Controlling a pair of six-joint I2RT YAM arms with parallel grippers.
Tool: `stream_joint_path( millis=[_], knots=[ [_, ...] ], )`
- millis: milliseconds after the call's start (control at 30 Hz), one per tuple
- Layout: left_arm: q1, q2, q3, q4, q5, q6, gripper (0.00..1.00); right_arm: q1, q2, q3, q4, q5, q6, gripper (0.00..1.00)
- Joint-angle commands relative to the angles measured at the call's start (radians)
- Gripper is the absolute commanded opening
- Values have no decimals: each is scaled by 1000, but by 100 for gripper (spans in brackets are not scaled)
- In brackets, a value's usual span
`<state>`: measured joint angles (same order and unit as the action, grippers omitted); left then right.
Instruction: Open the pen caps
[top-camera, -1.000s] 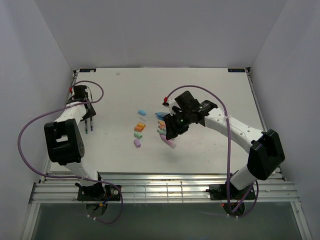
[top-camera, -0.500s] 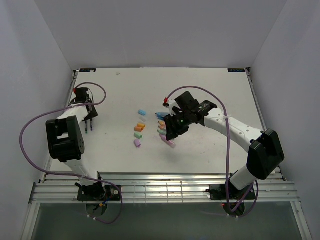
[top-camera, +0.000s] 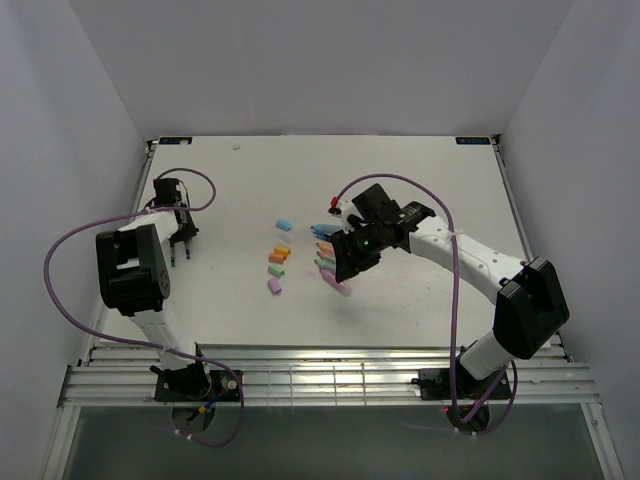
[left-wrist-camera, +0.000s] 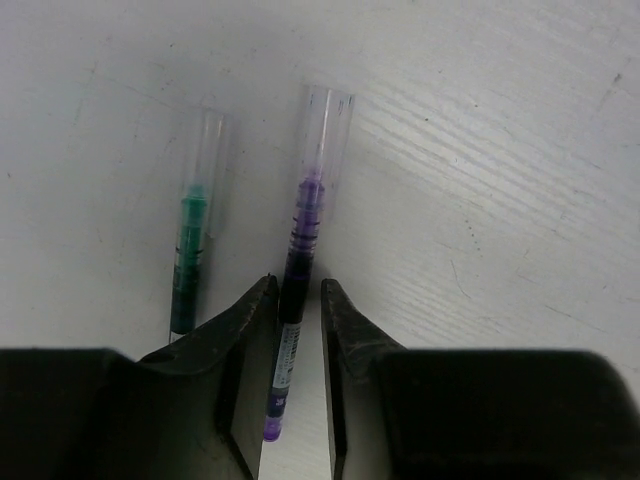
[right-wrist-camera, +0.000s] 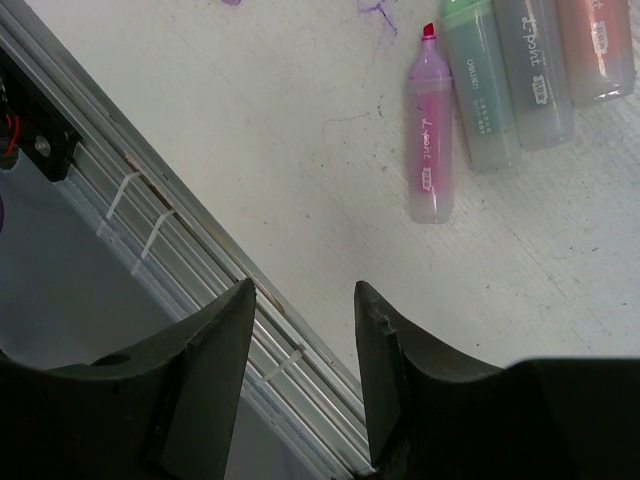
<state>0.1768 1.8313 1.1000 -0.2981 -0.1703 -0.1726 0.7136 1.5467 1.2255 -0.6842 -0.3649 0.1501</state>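
On the white table, a thin green-ink pen with a clear plastic cap lay just to the left of a thin purple-ink pen, the two almost parallel and not touching.

The purple pen lay lengthwise between the black fingers of the left gripper. Its long axis ran straight away from the wrist. Its clear plastic cap was at the far end, well beyond the fingertips. The jaws stood narrowly apart around the dark middle part of the pen, and a sliver of table showed on the right side, so the pen did not look pinched yet. Closing there would probably squeeze the barrel across its width and leave the cap free to be pulled.

Well to the right of the purple pen were the stubby pastel highlighters, with loose pastel caps between. A pink highlighter already showed its bare tip. Above them the right gripper hung with its jaws spread and nothing between them. The left arm was much the nearer to the purple pen.
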Motion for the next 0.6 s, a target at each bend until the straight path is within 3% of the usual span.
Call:
stream_joint_path(
  millis=[0, 67, 400, 567],
  knots=[
    [7, 19, 15, 25, 54, 10, 32, -6, -11, -6, 0, 7, 0, 50],
    [7, 29, 15, 22, 67, 7, 24, -8, -17, -4, -2, 12, 3, 50],
    [4, 28, 17, 8, 153, -21, 2, -11, -53, -8, -14, 52, 23, 50],
    [-17, -13, 38, -18, 218, -38, 0, -17, -66, -14, -15, 63, 48, 50]
  ],
)
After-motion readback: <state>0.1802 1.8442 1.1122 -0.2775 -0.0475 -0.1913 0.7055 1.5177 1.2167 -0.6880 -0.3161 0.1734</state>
